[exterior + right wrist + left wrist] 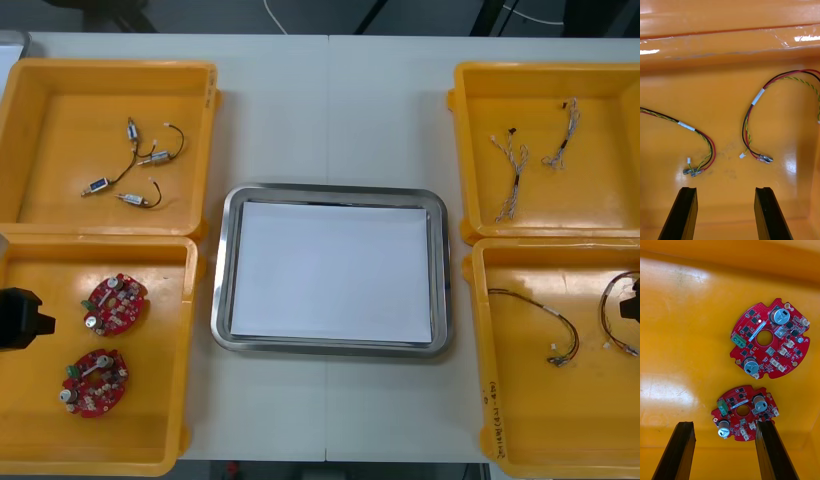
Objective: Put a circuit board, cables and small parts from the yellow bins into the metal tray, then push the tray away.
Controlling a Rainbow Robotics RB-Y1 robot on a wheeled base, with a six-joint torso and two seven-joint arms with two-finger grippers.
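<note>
Left end effector (725, 423) near circuit boards (769, 338); right end effector (726, 188) near cables (758, 96).

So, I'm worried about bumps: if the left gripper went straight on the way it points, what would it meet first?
Either the nearer circuit board or the bare floor of the yellow bin, both close to the open left gripper; depth is unclear, so I can't tell whether it would meet the board or pass it.

A light table (270, 120) is seen from above, divided by a thin seam (328, 100) down its middle. Beyond its far edge, a dark floor (210, 14) is crossed by a white cord (272, 18) and black struts (373, 16).
</note>
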